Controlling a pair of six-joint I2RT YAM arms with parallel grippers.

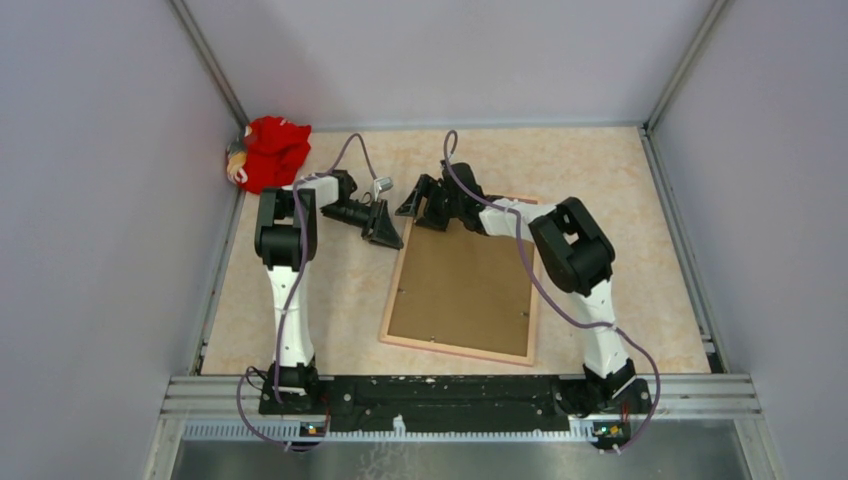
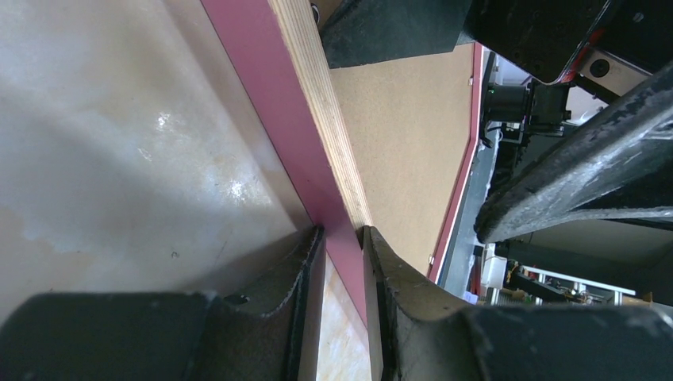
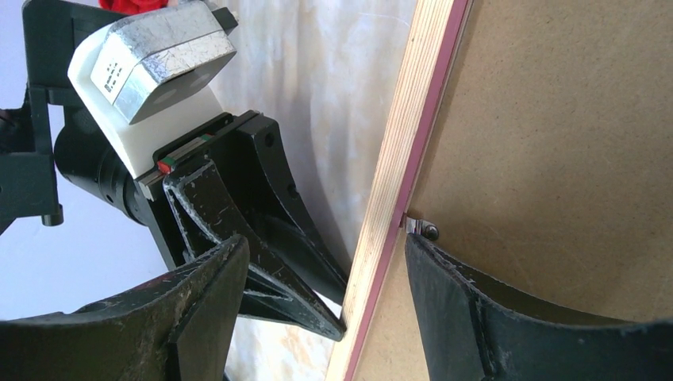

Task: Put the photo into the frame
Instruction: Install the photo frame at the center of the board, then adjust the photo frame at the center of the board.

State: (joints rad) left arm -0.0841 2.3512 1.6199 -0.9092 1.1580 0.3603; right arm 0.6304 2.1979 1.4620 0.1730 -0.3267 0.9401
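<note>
Top view: frame lies back-up mid-table with brown board in it; left gripper is at its left edge, right gripper at its 11 o'clock corner, red cloth in the table's 10 o'clock corner. Left wrist: fingers clenched on the frame's pink-and-wood rim. Right wrist: fingers spread wide, released, straddling the rim, one just beside a metal clip.

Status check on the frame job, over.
Left gripper shut on frame rim, left edge. Right gripper open, straddling the rim by a metal tab. Frame lies back-up, backing board in; photo not in view.
</note>
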